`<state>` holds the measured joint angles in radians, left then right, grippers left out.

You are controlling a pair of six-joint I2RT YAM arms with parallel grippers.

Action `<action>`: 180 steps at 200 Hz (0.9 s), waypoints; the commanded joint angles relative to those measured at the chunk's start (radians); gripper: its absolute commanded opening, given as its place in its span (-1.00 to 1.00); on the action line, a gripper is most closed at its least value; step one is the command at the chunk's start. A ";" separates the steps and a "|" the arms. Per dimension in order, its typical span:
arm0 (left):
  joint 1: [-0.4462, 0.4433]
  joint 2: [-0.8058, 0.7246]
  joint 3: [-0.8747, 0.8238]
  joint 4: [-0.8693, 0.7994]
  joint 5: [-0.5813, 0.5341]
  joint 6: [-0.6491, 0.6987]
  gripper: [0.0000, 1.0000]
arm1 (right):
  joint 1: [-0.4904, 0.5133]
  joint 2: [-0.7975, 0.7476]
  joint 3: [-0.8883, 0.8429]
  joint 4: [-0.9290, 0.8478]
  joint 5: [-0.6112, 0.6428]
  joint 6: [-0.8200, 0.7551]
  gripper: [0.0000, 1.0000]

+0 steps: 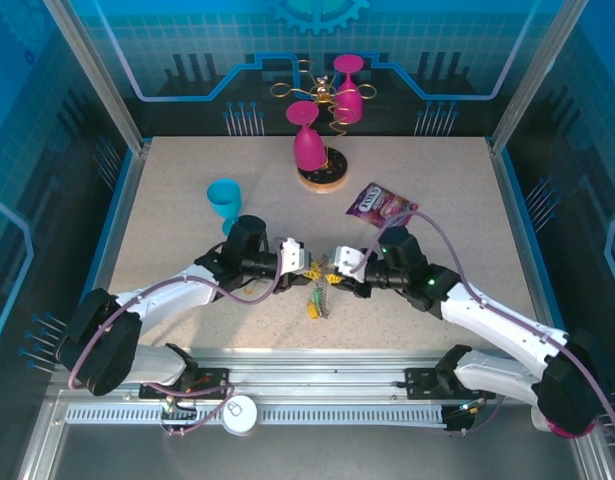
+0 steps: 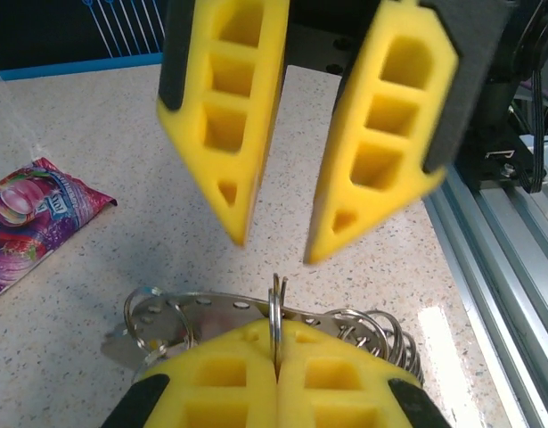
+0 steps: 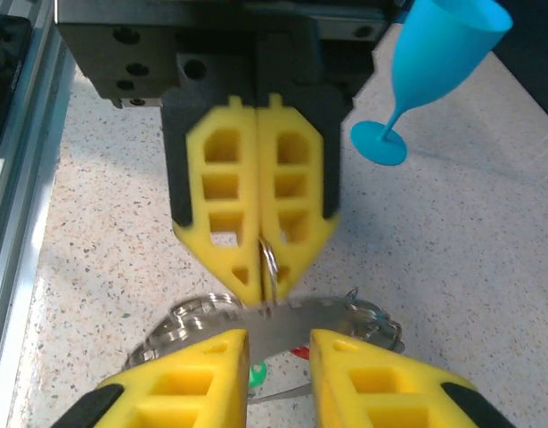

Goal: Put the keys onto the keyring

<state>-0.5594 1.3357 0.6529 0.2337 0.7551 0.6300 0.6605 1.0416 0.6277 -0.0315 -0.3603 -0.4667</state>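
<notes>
Left wrist: my left fingers (image 2: pixel 220 379) clamp the keyring (image 2: pixel 276 308); right fingers (image 2: pixel 222 96) stand apart opposite; a purple packet (image 2: pixel 33 218) lies aside on the bench (image 2: pixel 104 125).

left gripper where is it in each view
top external: left gripper at table centre, facing the right gripper.
left wrist: left gripper bottom centre, shut.
right wrist: left gripper upper middle, pointing down.
shared landmark: the keyring pinched in it, in both wrist views.

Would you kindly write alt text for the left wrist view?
The left fingers are shut on a thin upright metal ring at a perforated strip carrying more rings. The right fingers stand open opposite; a purple packet lies at the left.
</notes>
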 commanded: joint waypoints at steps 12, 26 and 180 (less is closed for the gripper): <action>-0.005 -0.015 -0.051 0.170 0.068 -0.048 -1.00 | -0.049 -0.041 -0.086 0.197 -0.117 0.068 -0.56; -0.005 -0.008 -0.059 0.188 0.075 -0.059 -1.00 | -0.048 -0.026 -0.088 0.207 -0.126 0.067 -0.56; -0.006 0.029 -0.067 0.270 0.119 -0.118 -1.00 | -0.031 0.085 -0.065 0.296 -0.192 0.077 -0.69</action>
<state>-0.5591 1.3605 0.5915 0.4324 0.8021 0.5308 0.6212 1.1069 0.5438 0.2237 -0.5327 -0.3958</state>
